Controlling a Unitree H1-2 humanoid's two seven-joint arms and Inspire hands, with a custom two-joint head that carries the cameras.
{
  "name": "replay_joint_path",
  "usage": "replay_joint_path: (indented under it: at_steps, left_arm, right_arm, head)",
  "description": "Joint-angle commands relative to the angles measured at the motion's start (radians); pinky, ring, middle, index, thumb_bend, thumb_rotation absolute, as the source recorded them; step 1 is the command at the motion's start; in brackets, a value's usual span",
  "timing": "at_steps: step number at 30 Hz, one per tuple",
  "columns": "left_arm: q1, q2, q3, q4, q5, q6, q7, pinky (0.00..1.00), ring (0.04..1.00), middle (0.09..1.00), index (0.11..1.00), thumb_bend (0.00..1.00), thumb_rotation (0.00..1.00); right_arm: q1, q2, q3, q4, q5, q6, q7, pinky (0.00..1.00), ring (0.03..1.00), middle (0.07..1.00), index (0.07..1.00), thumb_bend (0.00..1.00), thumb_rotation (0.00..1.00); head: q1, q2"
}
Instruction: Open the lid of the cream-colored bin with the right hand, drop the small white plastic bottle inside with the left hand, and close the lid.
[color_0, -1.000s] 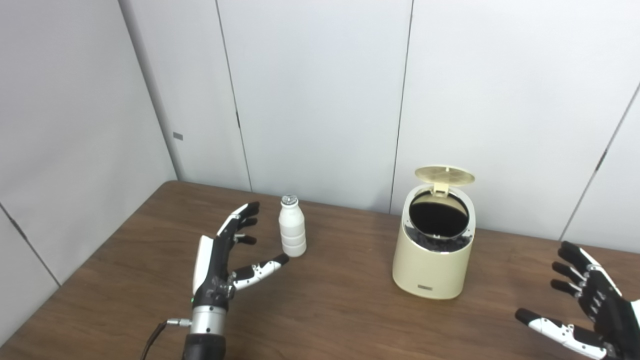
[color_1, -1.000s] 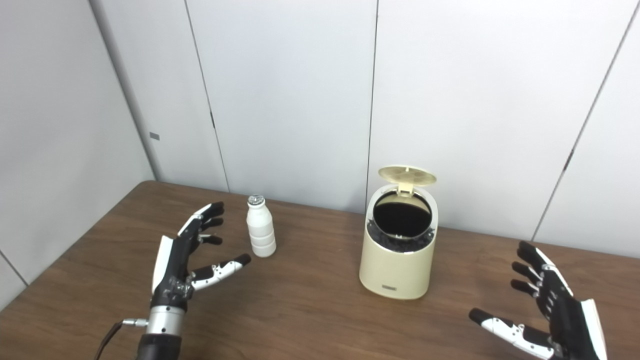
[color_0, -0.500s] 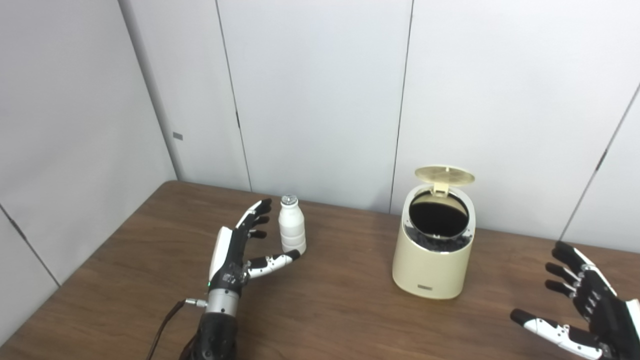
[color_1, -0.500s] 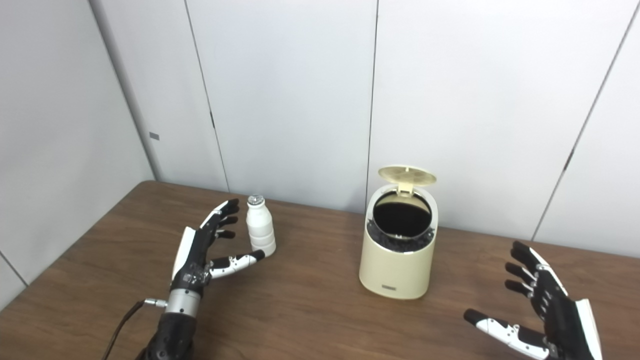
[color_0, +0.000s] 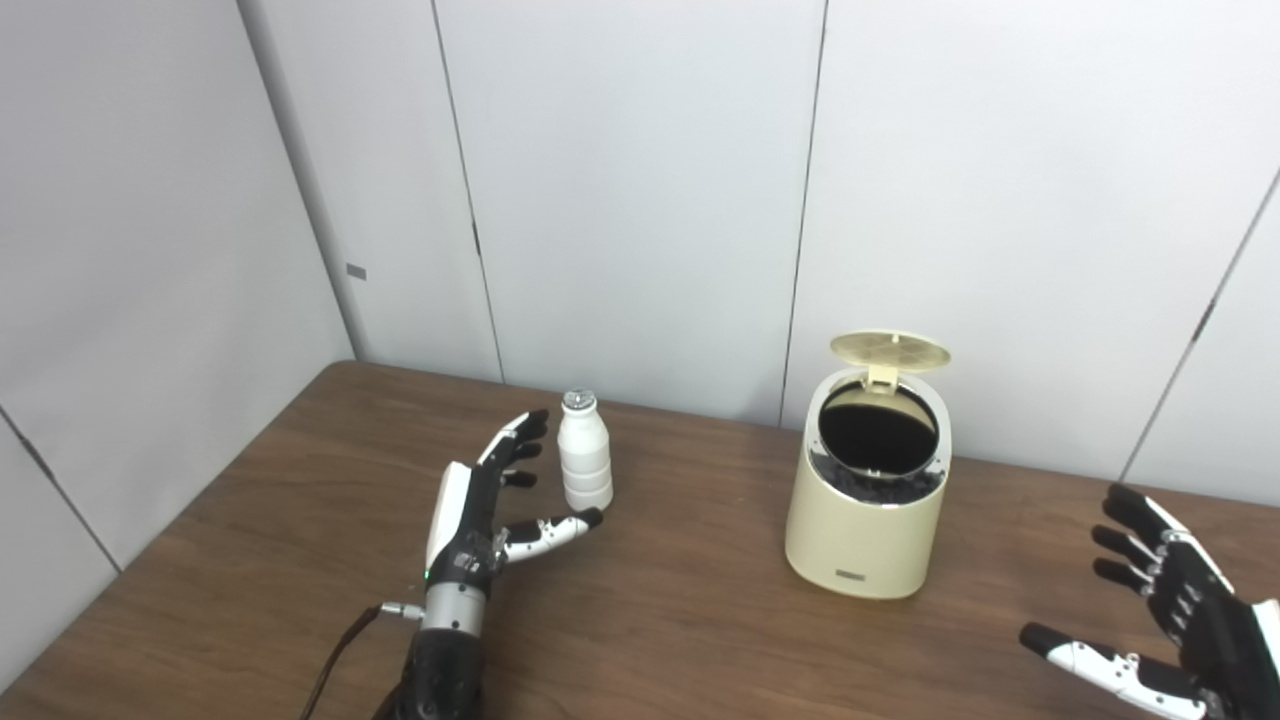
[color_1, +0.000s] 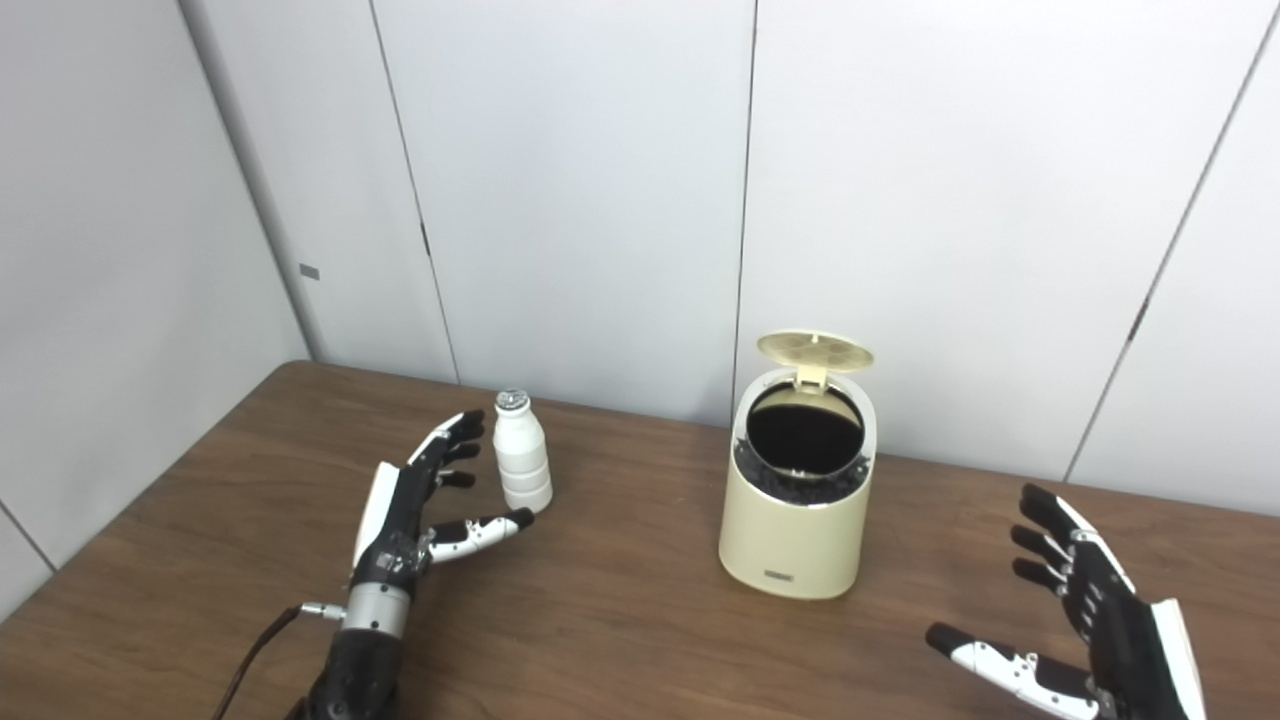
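Left eye: bin (color_0: 866, 520) w/ lid (color_0: 889, 350) up already. Bottle (color_0: 584, 452) upright on table (color_0: 700, 620), left hand (color_0: 490, 500) just beside it, fingers spread, holding nothing. Should wrap mid-body, not tip it.

Right eye: right hand (color_1: 1085, 625) splayed, empty, well apart from bin. Vs 1 s ago, left hand's closer to bottle.

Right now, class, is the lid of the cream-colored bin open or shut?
Open. The round cream lid stands raised on its hinge at the back of the cream-colored bin, and the dark round opening below it shows.
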Motion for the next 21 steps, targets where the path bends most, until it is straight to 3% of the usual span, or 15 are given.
replay_joint_path:
  at_steps: [1, 5, 21]
  left_arm:
    - [-0.043, 0.011, -0.003, 0.002, 0.014, -0.031, 0.034, 0.73, 0.818, 0.844, 0.864, 0.77, 0.08]
    - [-0.051, 0.002, -0.009, 0.021, 0.016, -0.018, 0.051, 0.77, 0.824, 0.839, 0.859, 0.77, 0.08]
    - [-0.112, -0.005, -0.003, 0.146, -0.058, -0.075, 0.043, 0.71, 0.803, 0.832, 0.852, 0.75, 0.07]
  right_arm:
    - [-0.022, -0.006, -0.001, -0.033, -0.01, -0.017, 0.0, 0.75, 0.808, 0.864, 0.837, 0.73, 0.0]
    - [-0.02, -0.005, -0.001, -0.026, -0.017, -0.033, -0.003, 0.73, 0.791, 0.855, 0.833, 0.74, 0.0]
    - [-0.012, -0.007, 0.01, -0.039, -0.033, -0.032, 0.008, 0.7, 0.763, 0.853, 0.828, 0.75, 0.0]
  head:
    - [0.0, 0.0]
    - [-0.004, 0.003]
    - [-0.022, 0.003]
